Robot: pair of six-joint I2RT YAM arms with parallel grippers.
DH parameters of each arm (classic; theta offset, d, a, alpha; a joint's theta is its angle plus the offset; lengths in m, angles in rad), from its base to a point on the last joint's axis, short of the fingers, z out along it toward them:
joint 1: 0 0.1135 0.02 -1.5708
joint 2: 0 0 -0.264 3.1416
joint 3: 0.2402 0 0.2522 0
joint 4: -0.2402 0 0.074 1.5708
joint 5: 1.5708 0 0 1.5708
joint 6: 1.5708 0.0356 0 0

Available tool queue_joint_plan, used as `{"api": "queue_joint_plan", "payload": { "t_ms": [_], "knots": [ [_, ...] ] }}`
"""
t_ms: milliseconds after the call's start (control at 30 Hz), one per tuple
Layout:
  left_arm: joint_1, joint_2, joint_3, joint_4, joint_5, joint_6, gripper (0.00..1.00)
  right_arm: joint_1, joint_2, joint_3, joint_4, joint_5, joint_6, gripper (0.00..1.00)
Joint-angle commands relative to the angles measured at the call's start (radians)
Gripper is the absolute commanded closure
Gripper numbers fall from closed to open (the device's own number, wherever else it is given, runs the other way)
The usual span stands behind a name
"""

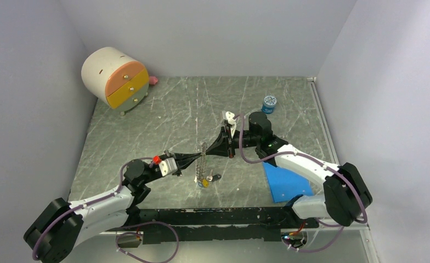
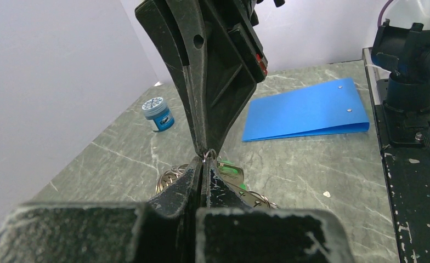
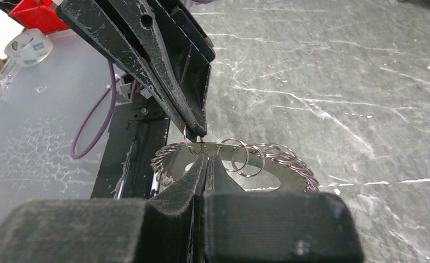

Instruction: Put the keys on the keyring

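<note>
Where left tool (image 2: 202,164), right tool (image 3: 204,159) pinch keyring (image 3: 281,178), keys (image 2: 232,171) half-hidden (green glimpse).

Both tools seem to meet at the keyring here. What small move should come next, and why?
Probably a brief opening and regrip by the right tool while the left holds still: the left tool and right tool are both shut tip to tip on the keyring, with keys dangling below, close to the table.

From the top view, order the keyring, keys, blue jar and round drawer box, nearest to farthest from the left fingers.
1. keyring, pinched in the left fingers.
2. keys, just nearer the bases.
3. blue jar, far right.
4. round drawer box, far left corner.
</note>
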Motion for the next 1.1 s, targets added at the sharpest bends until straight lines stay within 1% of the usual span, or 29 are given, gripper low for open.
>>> {"api": "queue_joint_plan", "payload": {
  "t_ms": [0,200,400,433,467,533,600,667,733,800,867,900,933,1000,1067],
  "knots": [
    [0.0,-0.006,0.031,0.15,-0.01,-0.009,0.97,-0.009,0.037,-0.011,0.057,-0.018,0.019,1.0],
    [0.0,0.006,0.028,0.172,-0.015,-0.019,0.97,-0.009,0.076,-0.011,0.085,-0.048,0.043,1.0],
    [0.001,0.004,0.027,0.156,-0.044,-0.019,0.97,-0.009,0.063,-0.03,0.102,-0.04,0.039,0.99],
    [0.001,0.003,0.027,0.151,-0.048,-0.018,0.97,-0.01,0.056,-0.032,0.097,-0.036,0.032,0.94],
    [0.0,0.002,0.027,0.143,-0.052,-0.017,0.97,-0.011,0.04,-0.034,0.088,-0.025,0.022,0.85],
    [0.0,-0.003,0.029,0.12,-0.052,-0.01,0.98,-0.01,0.009,-0.042,0.07,-0.007,0.006,0.62],
    [0.0,-0.007,0.032,0.102,-0.047,-0.005,0.98,-0.01,-0.027,-0.051,0.058,0.01,-0.011,0.46],
    [0.0,-0.009,0.034,0.095,-0.044,-0.003,0.98,-0.01,-0.064,-0.057,0.051,0.019,-0.024,0.36],
    [0.0,-0.007,0.033,0.097,-0.042,-0.001,0.97,-0.009,-0.094,-0.058,0.043,0.03,-0.03,0.31],
    [0.0,-0.003,0.033,0.099,-0.041,-0.003,0.98,-0.009,-0.115,-0.052,0.04,0.03,-0.028,0.3],
    [0.0,0.002,0.033,0.104,-0.039,-0.007,0.97,-0.007,-0.123,-0.046,0.058,0.02,-0.008,0.33],
    [0.0,0.006,0.033,0.108,-0.038,-0.009,0.97,-0.007,-0.125,-0.045,0.076,0.01,0.008,0.37],
    [0.001,0.009,0.033,0.113,-0.037,-0.011,0.97,-0.006,-0.122,-0.046,0.102,-0.002,0.028,0.45],
    [0.0,0.014,0.033,0.119,-0.035,-0.014,0.97,-0.002,-0.11,-0.045,0.151,-0.024,0.065,0.52],
    [0.0,0.017,0.033,0.123,-0.035,-0.016,0.97,0.004,-0.089,-0.036,0.159,-0.03,0.074,0.58]
  ]
}}
